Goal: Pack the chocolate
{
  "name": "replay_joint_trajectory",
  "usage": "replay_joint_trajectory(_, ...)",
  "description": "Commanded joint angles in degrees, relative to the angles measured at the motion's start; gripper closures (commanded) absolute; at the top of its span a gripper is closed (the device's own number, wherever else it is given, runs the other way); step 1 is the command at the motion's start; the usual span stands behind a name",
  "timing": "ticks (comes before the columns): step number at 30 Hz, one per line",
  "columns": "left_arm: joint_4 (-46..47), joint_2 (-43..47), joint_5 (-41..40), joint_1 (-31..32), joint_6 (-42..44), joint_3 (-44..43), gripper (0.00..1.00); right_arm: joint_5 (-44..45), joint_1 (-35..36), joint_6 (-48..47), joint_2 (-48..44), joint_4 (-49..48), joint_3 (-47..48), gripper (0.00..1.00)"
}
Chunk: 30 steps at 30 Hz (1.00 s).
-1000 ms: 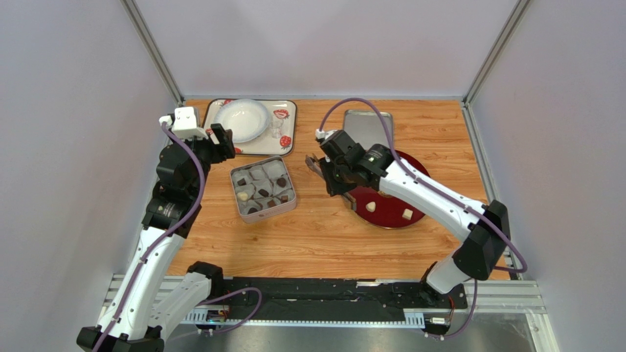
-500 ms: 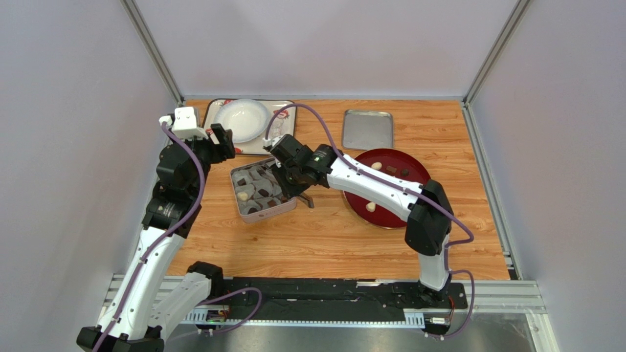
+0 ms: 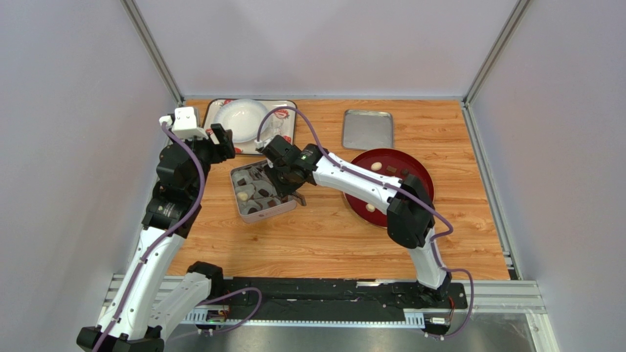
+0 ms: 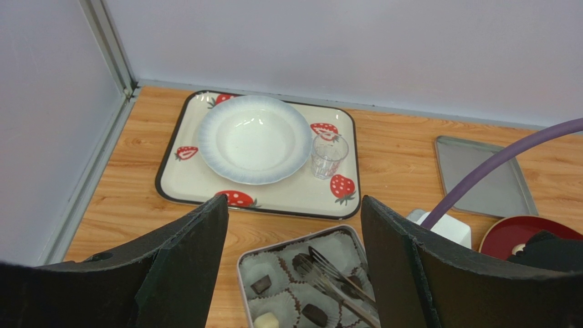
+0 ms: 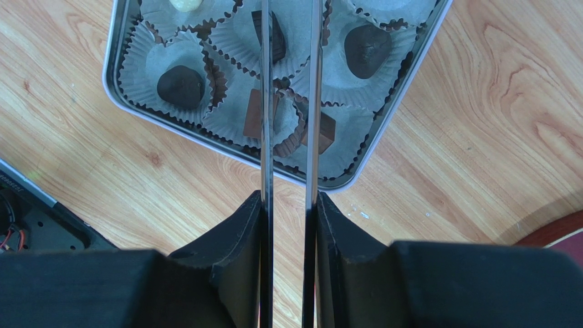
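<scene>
Few chocolate pieces point(image 3: 376, 166) lie on red plate point(image 3: 415, 172), well apart from tin point(image 3: 268, 214); most sit in paper cups inside tin. Right arm reaches over tin.

Left wrist view: left gripper point(image 4: 294, 208) wide open, empty, near strawberry tray point(image 4: 198, 181). Tongs point(image 4: 335, 273) dip into tin.

Right wrist view: right gripper point(image 5: 289, 201) clamped on tongs. Dark piece point(image 5: 275, 34) stands on edge against one blade. Tips out of frame, so I cannot tell if it's pinched. I'd centre over free cup, lower, then release gently.

Seen on my remote feed: a strawberry-print tray point(image 4: 294, 198) at the desk's point(image 3: 323, 242) far left corner — white bowl point(image 4: 254, 139) and small glass point(image 4: 329, 155) aboard — with a flat steel tray point(image 3: 367, 130) well apart to its right.
</scene>
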<state>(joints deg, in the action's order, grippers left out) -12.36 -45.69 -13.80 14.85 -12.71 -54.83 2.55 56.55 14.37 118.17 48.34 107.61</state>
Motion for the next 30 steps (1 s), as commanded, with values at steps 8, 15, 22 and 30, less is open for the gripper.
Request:
replay_joint_trajectory(8, 0.23, 0.52, 0.27, -0.44, -0.03, -2.57, 0.21, 1.58, -0.13, -1.19, 2.15, -2.72, 4.62, 0.67)
replay_joint_trajectory(15, 0.23, 0.69, 0.18, -0.44, -0.03, -2.57, 0.21, 1.76, -0.22, -1.27, 2.33, -2.90, 5.24, 0.63)
replay_joint_trajectory(22, 0.23, 0.78, 0.09, -0.44, -0.03, -2.65, 0.21, 1.94, -0.13, -1.19, 2.42, -2.81, 5.41, 0.62)
replay_joint_trajectory(30, 0.23, 0.96, 0.00, -0.44, 0.14, -2.57, 0.21, 1.76, -0.22, -0.84, 2.15, -2.81, 5.41, 0.59)
